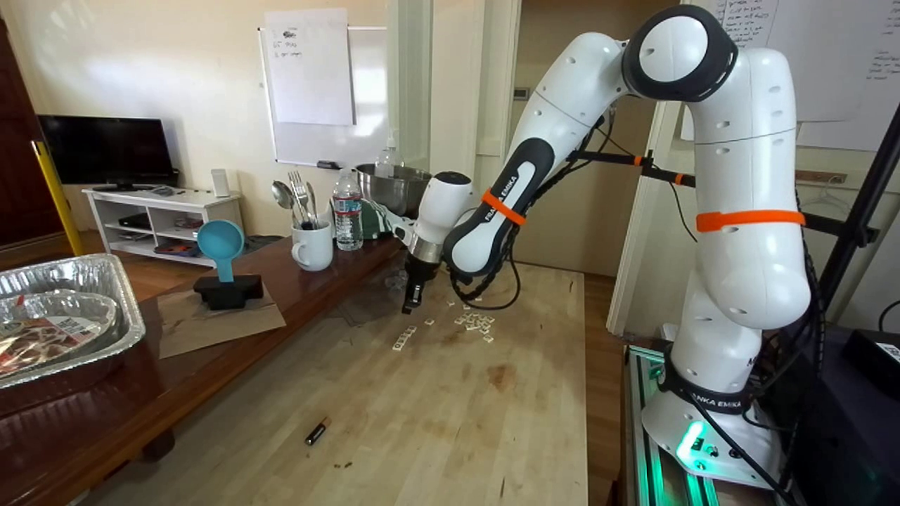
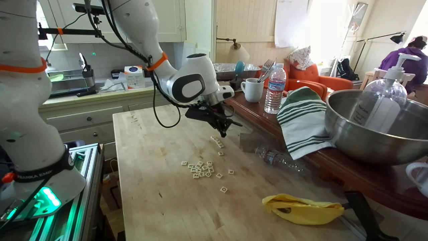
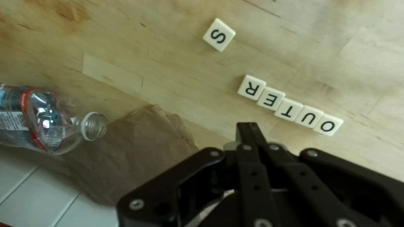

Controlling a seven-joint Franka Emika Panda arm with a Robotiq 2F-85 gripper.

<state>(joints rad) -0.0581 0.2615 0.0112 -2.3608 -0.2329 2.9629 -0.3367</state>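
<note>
Cream letter tiles (image 3: 288,109), five in a row on the wooden tabletop (image 3: 173,78), sit edge to edge, presumably so they read OUTER. S tile (image 3: 219,34) lies apart, nearest the R end. Gripper (image 3: 247,125) hovers near the row, touching none of it; fingers clenched together on nothing, probably to present a narrow tip. Tile appearance: square, flat, black capitals face up, upside down in wrist view, alignment slightly uneven.
</note>
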